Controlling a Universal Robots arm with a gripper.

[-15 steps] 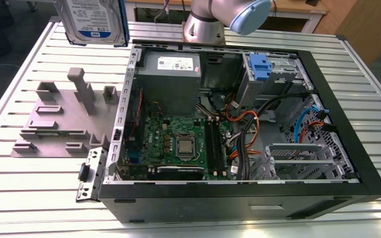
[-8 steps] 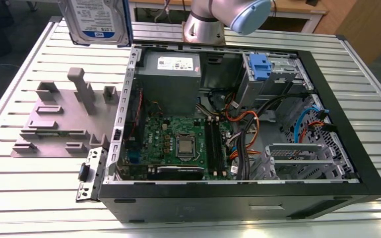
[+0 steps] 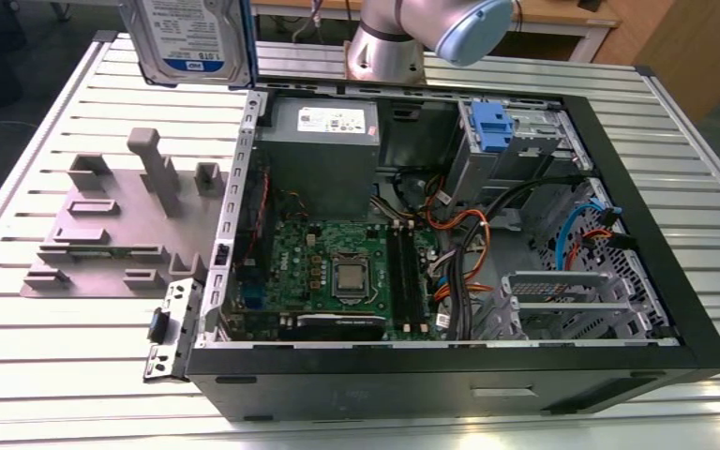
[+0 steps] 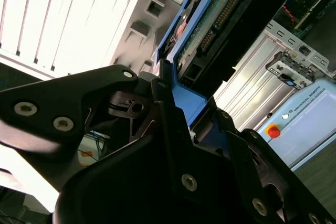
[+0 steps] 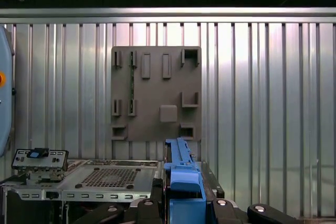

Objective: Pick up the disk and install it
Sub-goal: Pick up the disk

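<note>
— Above the bench (image 3: 35, 356), item one?
— Disk (image 3: 198, 37), label side out, blue bracket on its edges. It hangs in the air, touching neither bench nor case. In the exterior view it sits against the bench's far edge, toward the exterior view's left.

— Held how?
— Gripper (image 4: 191, 109) pinches the bracket's end, one black finger (image 4: 163, 90) on each side, jaws pressed onto the plastic. Arm (image 3: 435, 28) stands at the far edge, behind the case.

— Item two?
— Case (image 3: 460, 389), lying flat with its side open upward and black rim on all sides but the exterior view's left. Inside it: power supply (image 3: 316, 141) at the far corner, blue caddy (image 3: 490, 127) beside it, circuit board (image 3: 335, 272) on the floor, loose cables (image 3: 460, 225) between.

— Item three?
— Grey holder plate (image 3: 97, 253), just beside the case on the exterior view's left. Bare slats run along the bench's near edge and the exterior view's right edge.

— Differences by view?
— Second wrist view: the disk's green underside and connectors (image 4: 220, 9), plus a light-blue control pendant with a red button (image 4: 271, 129). First wrist view: the bracket's thin edge (image 5: 181, 166) over the case's rim (image 5: 105, 177), with the plate (image 5: 157, 77) seen from above on the slats (image 5: 262, 103).
</note>
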